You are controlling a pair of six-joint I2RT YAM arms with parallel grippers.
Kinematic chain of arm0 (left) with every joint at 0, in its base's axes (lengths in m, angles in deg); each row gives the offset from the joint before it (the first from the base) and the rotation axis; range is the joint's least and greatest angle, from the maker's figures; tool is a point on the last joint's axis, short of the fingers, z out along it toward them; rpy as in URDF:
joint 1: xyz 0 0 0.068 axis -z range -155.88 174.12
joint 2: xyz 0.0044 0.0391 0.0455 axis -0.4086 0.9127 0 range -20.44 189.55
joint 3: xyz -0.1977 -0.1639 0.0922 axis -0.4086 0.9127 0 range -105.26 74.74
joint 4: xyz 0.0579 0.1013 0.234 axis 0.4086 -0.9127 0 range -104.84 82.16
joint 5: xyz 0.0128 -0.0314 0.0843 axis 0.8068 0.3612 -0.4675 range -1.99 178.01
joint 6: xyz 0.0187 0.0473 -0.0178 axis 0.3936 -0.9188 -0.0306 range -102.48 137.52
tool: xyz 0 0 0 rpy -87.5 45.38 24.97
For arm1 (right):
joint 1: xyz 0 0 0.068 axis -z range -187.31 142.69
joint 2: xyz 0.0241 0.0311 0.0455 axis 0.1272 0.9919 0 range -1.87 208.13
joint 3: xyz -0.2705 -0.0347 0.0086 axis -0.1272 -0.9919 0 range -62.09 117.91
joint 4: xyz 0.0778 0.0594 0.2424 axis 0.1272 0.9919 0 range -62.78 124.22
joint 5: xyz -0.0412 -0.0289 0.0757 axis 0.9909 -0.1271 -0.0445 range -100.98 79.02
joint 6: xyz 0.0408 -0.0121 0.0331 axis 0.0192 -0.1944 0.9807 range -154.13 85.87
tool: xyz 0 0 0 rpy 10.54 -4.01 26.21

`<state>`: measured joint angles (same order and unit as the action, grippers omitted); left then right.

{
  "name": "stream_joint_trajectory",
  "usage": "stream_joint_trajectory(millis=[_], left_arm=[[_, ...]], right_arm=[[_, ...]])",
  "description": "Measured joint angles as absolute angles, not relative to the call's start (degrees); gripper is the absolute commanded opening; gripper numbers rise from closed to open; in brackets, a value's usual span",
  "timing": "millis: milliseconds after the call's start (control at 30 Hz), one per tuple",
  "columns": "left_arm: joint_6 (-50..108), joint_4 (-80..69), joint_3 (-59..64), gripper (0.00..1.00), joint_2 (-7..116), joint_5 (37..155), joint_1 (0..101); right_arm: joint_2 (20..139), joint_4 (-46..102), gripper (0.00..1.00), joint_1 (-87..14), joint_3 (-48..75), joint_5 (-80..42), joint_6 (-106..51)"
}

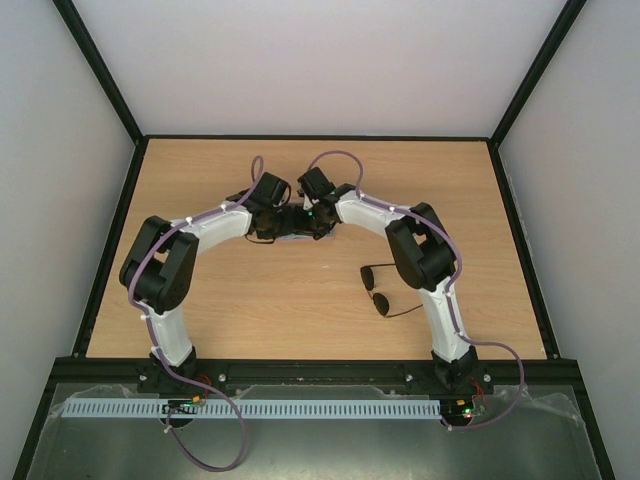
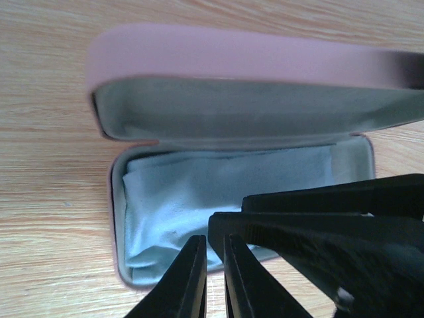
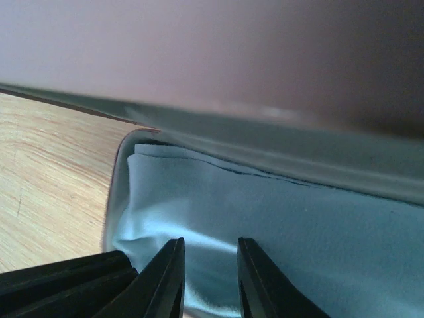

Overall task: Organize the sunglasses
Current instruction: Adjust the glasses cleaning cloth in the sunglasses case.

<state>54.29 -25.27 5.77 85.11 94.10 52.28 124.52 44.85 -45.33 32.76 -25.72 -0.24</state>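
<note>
The sunglasses (image 1: 381, 304) lie folded open on the table beside my right forearm, apart from both grippers. The pink case (image 2: 218, 56) lies open at the table's middle back, its lid raised. The light blue cloth (image 2: 199, 192) lies inside it. The top view shows only a sliver of the case (image 1: 292, 238) under the grippers. My left gripper (image 2: 213, 237) hovers at the case's near rim, jaws almost together with nothing between them. My right gripper (image 3: 211, 242) is slightly open just over the cloth (image 3: 278, 218). Its fingers (image 2: 318, 218) reach in from the right in the left wrist view.
The wooden table (image 1: 230, 310) is ringed by a black frame, with white walls close on three sides. Both arms arch inward, and their grippers (image 1: 295, 220) meet over the case. A white slotted rail (image 1: 300, 408) runs along the near edge.
</note>
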Motion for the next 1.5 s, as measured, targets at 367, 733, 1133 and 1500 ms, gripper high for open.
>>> stream_joint_trajectory(millis=[367,733,1133,1500], left_arm=[[55.71,-20.98,9.22,0.09,85.40,94.54,53.44],[55.67,-18.75,13.55,0.08,84.79,93.18,53.77],[55.71,-21.22,15.86,0.10,81.92,93.12,53.86],[55.97,-22.80,15.89,0.15,76.02,93.60,53.20]], right_arm=[[121.81,37.38,0.24,-45.31,25.59,-23.77,-2.08],[118.84,38.34,0.19,-45.81,22.75,-25.54,-1.10],[116.83,38.05,0.12,-46.79,20.49,-23.18,2.82],[114.07,36.00,0.18,-51.51,17.39,-12.23,4.76]])
